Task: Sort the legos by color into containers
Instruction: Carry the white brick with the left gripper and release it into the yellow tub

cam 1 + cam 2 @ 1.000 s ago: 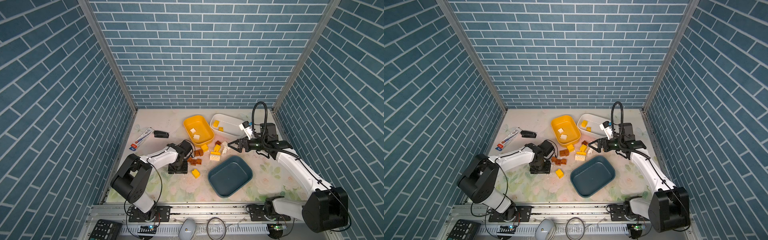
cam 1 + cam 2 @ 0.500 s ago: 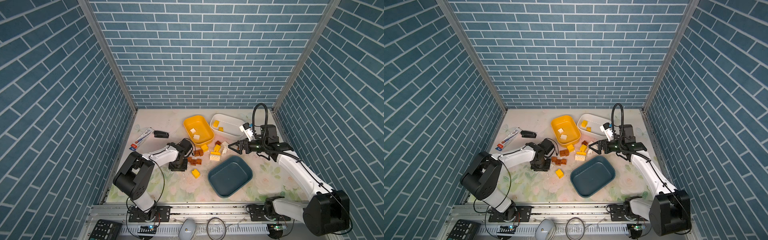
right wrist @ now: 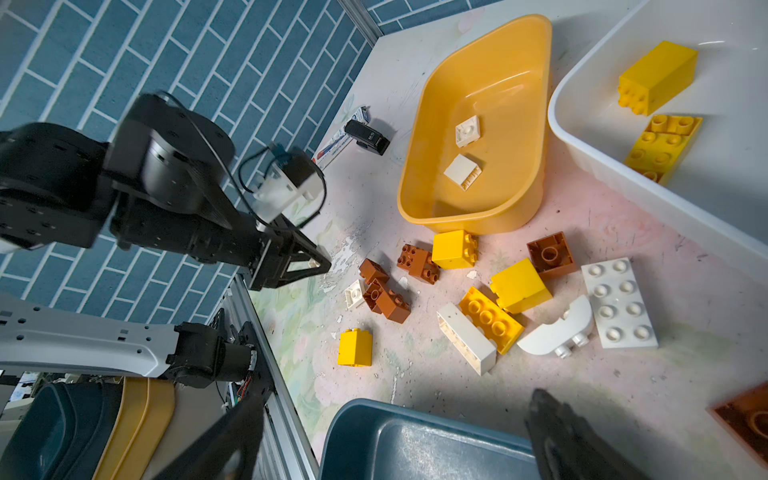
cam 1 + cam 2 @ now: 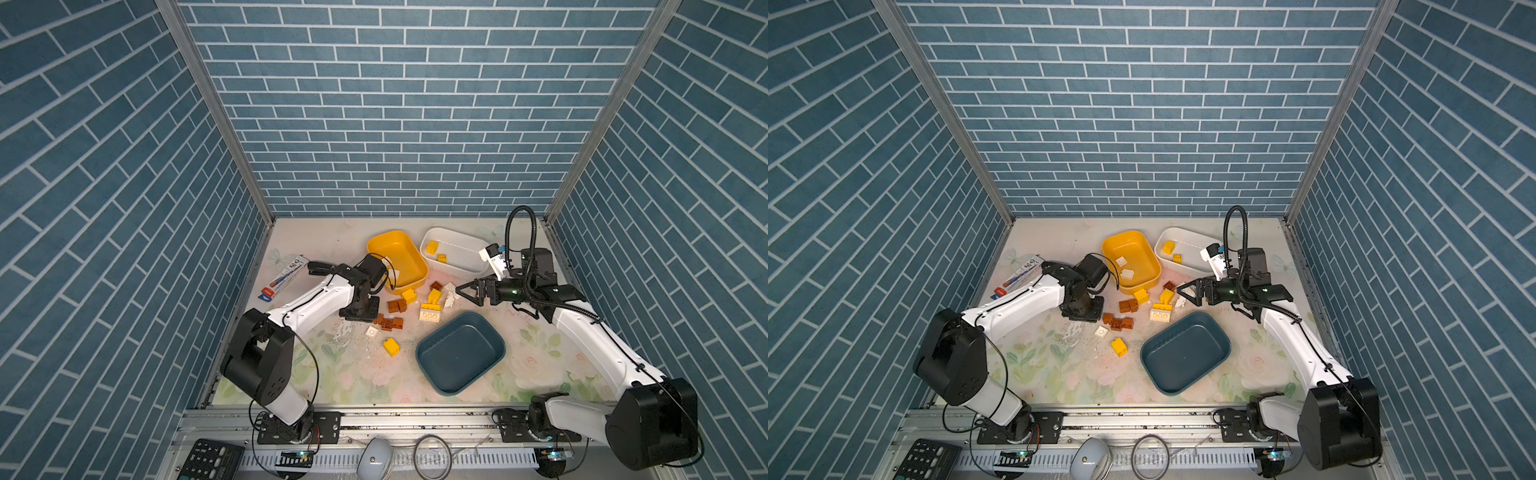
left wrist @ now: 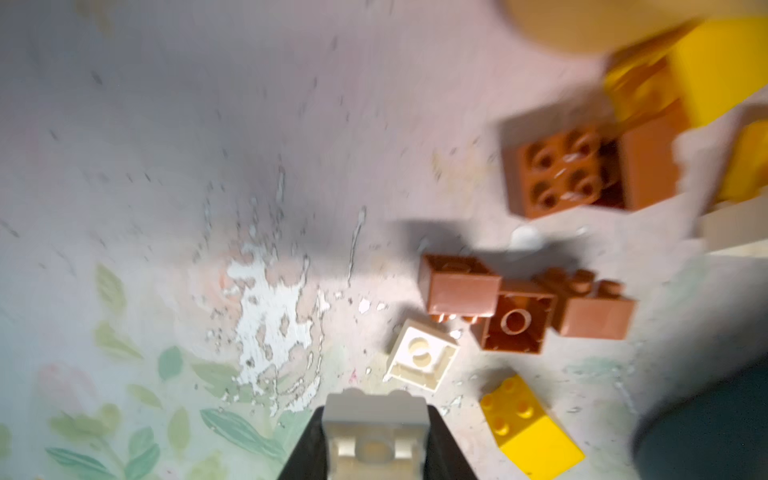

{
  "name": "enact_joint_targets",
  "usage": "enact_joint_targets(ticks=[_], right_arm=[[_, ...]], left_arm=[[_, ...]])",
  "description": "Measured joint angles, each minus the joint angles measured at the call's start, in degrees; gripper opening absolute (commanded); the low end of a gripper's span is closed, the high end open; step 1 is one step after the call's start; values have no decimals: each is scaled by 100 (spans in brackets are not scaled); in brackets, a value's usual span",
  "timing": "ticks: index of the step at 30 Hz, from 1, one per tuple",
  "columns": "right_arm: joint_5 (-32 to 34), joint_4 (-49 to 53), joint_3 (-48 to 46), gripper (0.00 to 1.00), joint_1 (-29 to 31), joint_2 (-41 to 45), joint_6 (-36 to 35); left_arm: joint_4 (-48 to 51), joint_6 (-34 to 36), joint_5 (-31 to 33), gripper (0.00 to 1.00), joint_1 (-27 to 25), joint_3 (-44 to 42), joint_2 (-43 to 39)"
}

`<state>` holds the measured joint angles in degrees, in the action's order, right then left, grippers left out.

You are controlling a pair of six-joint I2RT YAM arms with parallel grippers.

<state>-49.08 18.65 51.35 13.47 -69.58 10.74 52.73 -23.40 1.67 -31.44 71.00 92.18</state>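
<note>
My left gripper [image 5: 376,436] is shut on a small white lego [image 5: 376,415], just left of the loose pile, and appears in both top views [image 4: 359,311] [image 4: 1081,311]. Brown legos [image 4: 390,322], a small white lego [image 5: 424,357] and a yellow lego [image 4: 390,347] lie beside it. More yellow, white and brown legos [image 3: 498,299] lie between the containers. The yellow tub [image 4: 1113,241] holds two white legos [image 4: 1127,273]. In the white tub [image 4: 457,235] lie two yellow legos [image 4: 432,247]. The teal tub [image 4: 459,351] holds nothing. My right gripper [image 4: 461,289] hangs open above the pile's right end.
A black stapler [image 4: 320,267] and a toothpaste box [image 4: 284,276] lie at the back left. Blue brick walls close in three sides. A remote [image 4: 208,459] and a mouse [image 4: 374,457] sit beyond the front rail.
The left gripper's jaws have closed on the white lego and the gripper has shifted slightly toward the back. The right arm has barely moved.
</note>
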Motion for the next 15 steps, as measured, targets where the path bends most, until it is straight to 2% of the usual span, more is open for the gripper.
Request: enact_joint_targets(ticks=[5,15], right_arm=[[-4,-52,116,99,-11,-184,0],[20,-92,446,99,-107,-289,90]], left_arm=[[214,544,149,31,26,1316,636],[151,1425,107,32,212,3534,2527]])
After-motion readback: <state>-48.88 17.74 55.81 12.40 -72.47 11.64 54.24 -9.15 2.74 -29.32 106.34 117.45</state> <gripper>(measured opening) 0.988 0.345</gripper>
